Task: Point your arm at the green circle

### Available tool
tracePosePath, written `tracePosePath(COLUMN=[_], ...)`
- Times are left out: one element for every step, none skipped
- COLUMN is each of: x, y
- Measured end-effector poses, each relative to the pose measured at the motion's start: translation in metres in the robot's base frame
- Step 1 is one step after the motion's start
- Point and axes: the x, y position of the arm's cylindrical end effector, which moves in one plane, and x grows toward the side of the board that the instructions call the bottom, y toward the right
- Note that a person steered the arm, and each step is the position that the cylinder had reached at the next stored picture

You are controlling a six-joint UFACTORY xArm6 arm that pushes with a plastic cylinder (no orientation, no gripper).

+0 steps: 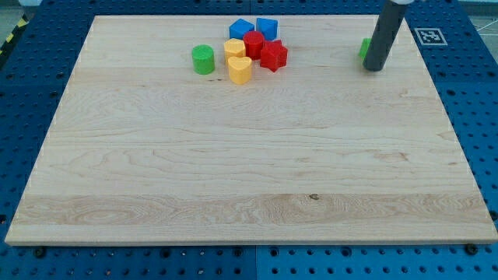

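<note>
Surface: a pale wooden board (233,171) lying on a blue perforated base (31,78); it carries every block.

My tip: the lower end of my dark rod (374,68) stands on the board near its 1 o'clock corner, at the view's upper right.

End effector: I have no jaws to spread or press together, only the straight rod, and it pinches nothing.

Green circle: the green cylinder (203,59) stands upright near the board's far edge, at about 11 o'clock from the board's middle. It is well apart from my tip, lying toward 9 o'clock of it.

Cluster: six blocks bunched just beside the green circle, toward its 3 o'clock.

Yellow blocks: a yellow hexagon-like block (234,49) with a yellow heart-shaped block (240,70) touching it at 6 o'clock; these are the ones nearest the green circle, with a narrow gap between.

Red blocks: a red block (253,43) in the cluster's middle, and a red star-shaped block (273,55) at its 4 o'clock, touching it.

Blue blocks: a blue block (240,29) and a blue cube (267,28) side by side at the cluster's 12 o'clock edge.

Second green block: a green piece (364,49) shows just at 10 o'clock of my tip, mostly hidden behind the rod; its shape I cannot tell.

Marker: a black-and-white square tag (429,36) lies on the blue base toward 2 o'clock from my tip.
</note>
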Motion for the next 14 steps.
tracePosePath(x=[-0.026, -0.042, -0.050, -0.020, 0.016, 0.044, 0.066, 0.082, 0.089, 0.089, 0.085, 0.055, 0.000, -0.062], y=[0.002, 0.003, 0.003, -0.025, -0.088, -0.148, -0.196, -0.239, -0.276, -0.315, -0.367, -0.394, -0.397, -0.374])
